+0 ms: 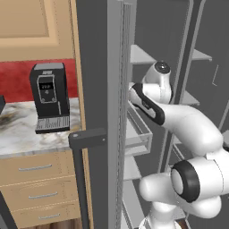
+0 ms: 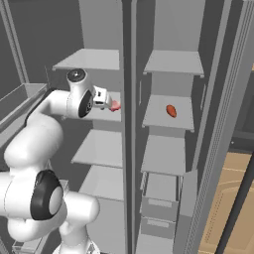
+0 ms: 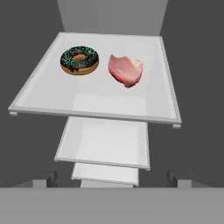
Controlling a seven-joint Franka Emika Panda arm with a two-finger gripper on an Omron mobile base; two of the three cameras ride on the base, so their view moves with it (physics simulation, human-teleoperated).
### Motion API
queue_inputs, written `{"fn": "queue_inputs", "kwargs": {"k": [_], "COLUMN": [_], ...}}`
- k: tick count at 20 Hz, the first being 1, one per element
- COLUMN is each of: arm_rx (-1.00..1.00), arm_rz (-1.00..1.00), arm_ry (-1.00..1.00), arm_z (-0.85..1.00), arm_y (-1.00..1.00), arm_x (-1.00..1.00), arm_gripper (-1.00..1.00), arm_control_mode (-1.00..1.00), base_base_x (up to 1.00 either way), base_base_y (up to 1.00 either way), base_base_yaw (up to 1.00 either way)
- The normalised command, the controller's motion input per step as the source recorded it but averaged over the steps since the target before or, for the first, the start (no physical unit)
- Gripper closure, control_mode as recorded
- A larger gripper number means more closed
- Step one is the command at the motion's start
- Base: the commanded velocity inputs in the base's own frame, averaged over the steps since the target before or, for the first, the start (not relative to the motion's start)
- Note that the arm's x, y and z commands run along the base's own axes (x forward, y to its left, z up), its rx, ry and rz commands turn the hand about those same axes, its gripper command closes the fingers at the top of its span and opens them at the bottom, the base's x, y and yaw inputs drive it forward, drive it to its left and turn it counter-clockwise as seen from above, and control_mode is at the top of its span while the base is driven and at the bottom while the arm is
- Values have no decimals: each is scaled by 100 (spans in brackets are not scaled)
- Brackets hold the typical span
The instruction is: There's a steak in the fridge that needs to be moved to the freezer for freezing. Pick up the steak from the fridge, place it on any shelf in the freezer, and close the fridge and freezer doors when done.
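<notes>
A: We're looking down on the steak (image 3: 126, 70): a flat pink slab with a paler ragged edge, lying on a pale fridge shelf (image 3: 52, 98) just beside a chocolate sprinkled doughnut (image 3: 79, 60), not touching it.

B: And we see the gripper (image 2: 110, 104) hovering above that shelf, jaws spread wide, nothing between them. No writing we can read anywhere.
</notes>
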Motion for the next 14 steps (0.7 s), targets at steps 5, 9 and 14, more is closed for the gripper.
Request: {"fn": "queue_inputs", "kwargs": {"k": [5,9,14], "arm_rx": [0,0,0], "arm_rz": [0,0,0], "arm_ry": [1,0,0], "arm_z": [-14,-21,-25], "arm_y": [10,3,2], "arm_x": [42,34,28], "arm_gripper": [-100,-100,-100], "arm_control_mode": [-100,-100,-100], "base_base_x": [0,0,0], "base_base_y": [0,0,0], "base_base_yaw": [0,0,0]}}
